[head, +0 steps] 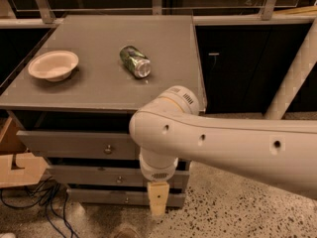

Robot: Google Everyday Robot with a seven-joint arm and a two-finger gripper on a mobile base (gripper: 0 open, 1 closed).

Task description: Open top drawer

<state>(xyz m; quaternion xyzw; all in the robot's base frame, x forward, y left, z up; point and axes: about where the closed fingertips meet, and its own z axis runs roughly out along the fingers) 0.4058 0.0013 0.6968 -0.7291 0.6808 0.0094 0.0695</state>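
Top drawer (pixel 74 145) is sitting directly beneath the front edge of a grey cabinet's tabletop (pixel 99 90), its matte grey front carrying one small round metal knob (pixel 108 148) at the centre, with a dark gap showing between the drawer front and the tabletop above it. Two shorter drawer fronts (pixel 94 175) are sitting below it, each with its own small knob. A thick white robot arm (pixel 223 143) is reaching in from the right, crossing in front of the tabletop's front right corner and covering the right end of the top drawer. The gripper (pixel 157 201), a cream-coloured piece, is hanging straight down from the arm's wrist, below the front edge and in front of the lowest drawer, well apart from the top knob; whether it is spread or pressed together cannot be told. On the tabletop, a pale bowl (pixel 53 65) is resting upright near the left edge, and a green drink can (pixel 134 61) is lying on its side near the middle, its label too blurred to read. Dark cables (pixel 44 202) are trailing over the speckled floor (pixel 237 207).
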